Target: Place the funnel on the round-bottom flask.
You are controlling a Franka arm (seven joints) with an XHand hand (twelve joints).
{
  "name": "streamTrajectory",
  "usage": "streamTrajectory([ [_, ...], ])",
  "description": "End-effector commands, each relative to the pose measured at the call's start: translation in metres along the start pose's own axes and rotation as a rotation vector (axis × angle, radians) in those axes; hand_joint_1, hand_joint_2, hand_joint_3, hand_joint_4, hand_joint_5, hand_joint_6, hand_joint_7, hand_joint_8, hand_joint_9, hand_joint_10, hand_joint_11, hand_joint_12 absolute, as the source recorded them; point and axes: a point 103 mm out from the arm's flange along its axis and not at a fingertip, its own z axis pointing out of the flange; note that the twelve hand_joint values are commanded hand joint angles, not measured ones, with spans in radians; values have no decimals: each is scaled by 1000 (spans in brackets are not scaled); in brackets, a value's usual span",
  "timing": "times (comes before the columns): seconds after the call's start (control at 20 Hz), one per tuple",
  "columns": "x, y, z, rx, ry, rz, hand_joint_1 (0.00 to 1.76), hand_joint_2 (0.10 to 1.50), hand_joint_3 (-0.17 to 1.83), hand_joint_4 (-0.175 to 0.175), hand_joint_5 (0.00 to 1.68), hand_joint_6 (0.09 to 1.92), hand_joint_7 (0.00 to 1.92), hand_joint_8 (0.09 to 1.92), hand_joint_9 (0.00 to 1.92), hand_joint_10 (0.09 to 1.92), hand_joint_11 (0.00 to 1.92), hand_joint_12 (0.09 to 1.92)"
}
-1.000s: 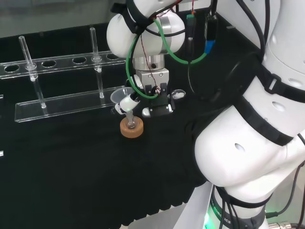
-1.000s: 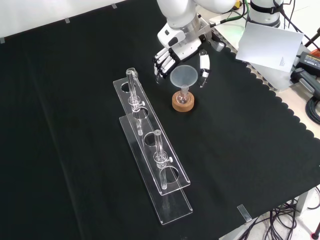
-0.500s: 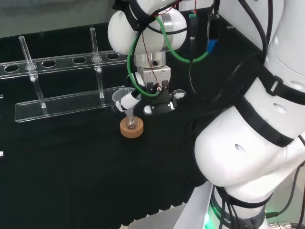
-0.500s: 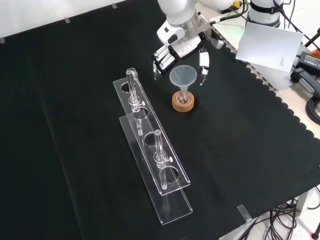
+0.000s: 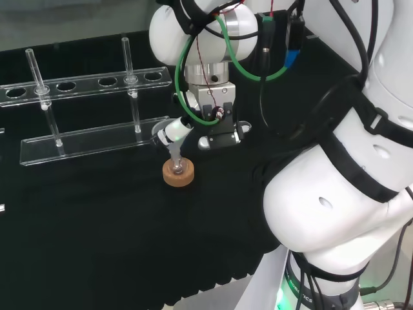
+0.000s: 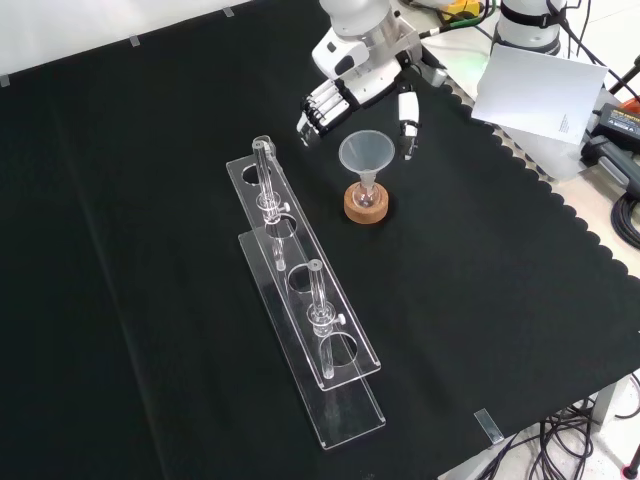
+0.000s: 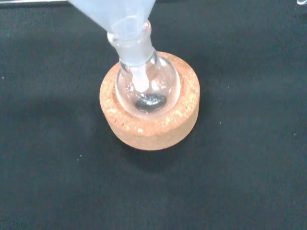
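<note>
A clear funnel stands with its stem in the neck of a small round-bottom flask, which sits in a cork ring. In the wrist view the funnel enters the flask on its cork ring. The hand hovers above and behind the funnel in the front view, fingers straight and spread to either side, touching nothing. In the head view the hand is just above the cork ring.
A clear two-tier tube rack with glass tubes stands left of the flask in the front view, and in the head view the rack lies beyond it. A small shiny part is mounted on the hand. Papers sit off the cloth's edge.
The hand has let go of the funnel and risen away from it, its fingers spreading. The funnel stays seated in the flask.
</note>
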Motion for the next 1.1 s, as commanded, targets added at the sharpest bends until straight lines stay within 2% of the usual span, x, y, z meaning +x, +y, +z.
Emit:
streamTrajectory([
  [0.05, -8, -2, -31, -49, -8, -30, 403, 612, 68, -2, 0, 87, 0, 174, 0, 138, 0, 588],
  [0.1, -10, -2, -38, -60, -18, -37, 398, 615, 55, -1, 0, 87, 0, 137, 0, 87, 0, 547],
  [0.35, -26, -8, -66, -101, -69, -61, 392, 618, 39, 1, 0, 87, 4, 91, 0, 87, 0, 491],
  [0.65, -51, -9, -88, -110, -135, -75, 406, 624, 38, -3, 0, 87, 22, 101, 7, 87, 0, 491],
  [0.85, -54, -6, -96, -123, -149, -81, 411, 629, 38, -7, 0, 87, 26, 106, 12, 87, 0, 499],
  [1.1, -58, -3, -90, -85, -142, -51, 419, 637, 40, -11, 0, 87, 29, 110, 14, 87, 0, 506],
])
